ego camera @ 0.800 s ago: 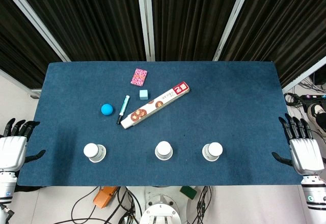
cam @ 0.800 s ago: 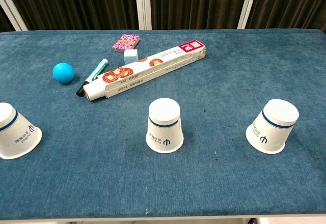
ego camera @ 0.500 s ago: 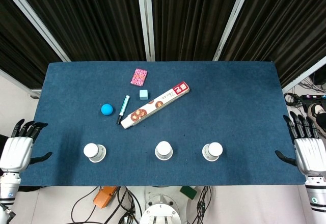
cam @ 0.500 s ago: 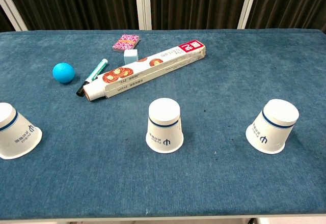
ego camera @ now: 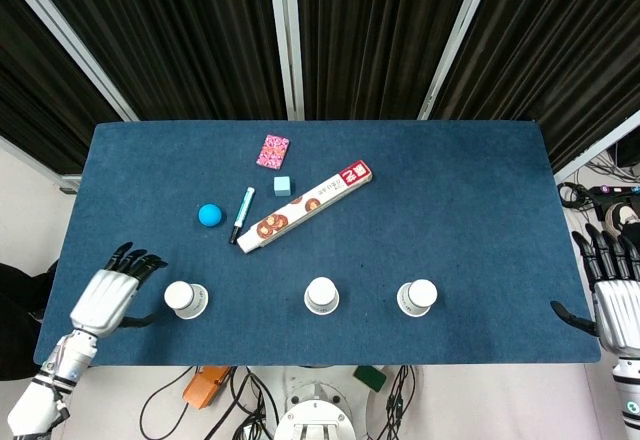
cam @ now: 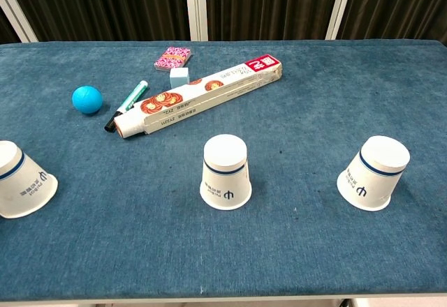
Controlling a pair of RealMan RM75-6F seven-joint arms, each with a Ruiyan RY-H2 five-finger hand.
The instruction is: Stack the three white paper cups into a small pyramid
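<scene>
- Three white paper cups upside down in a row along the near edge of the blue surface point(ego camera: 470, 190), well apart from one another: left cup point(ego camera: 185, 299), middle cup point(ego camera: 321, 295), right cup point(ego camera: 417, 297). None stacked.
- Left robot hand point(ego camera: 104, 300) over the near-left part of the surface, just beside the left cup, fingers spread wide, thumb reaching toward the cup, holding nothing.
- Right robot hand point(ego camera: 617, 295) off the right edge of the surface, fingers apart and pointing away, empty; well apart from the right cup.
- Neither robot hand visible in the chest view.
- Farther back: long snack box point(ego camera: 305, 209) lying diagonally, marker pen point(ego camera: 242, 214) just left of it, blue ball point(ego camera: 209, 215) left of the marker, small light-blue cube point(ego camera: 283, 185) and pink patterned pack point(ego camera: 272, 150) behind.
</scene>
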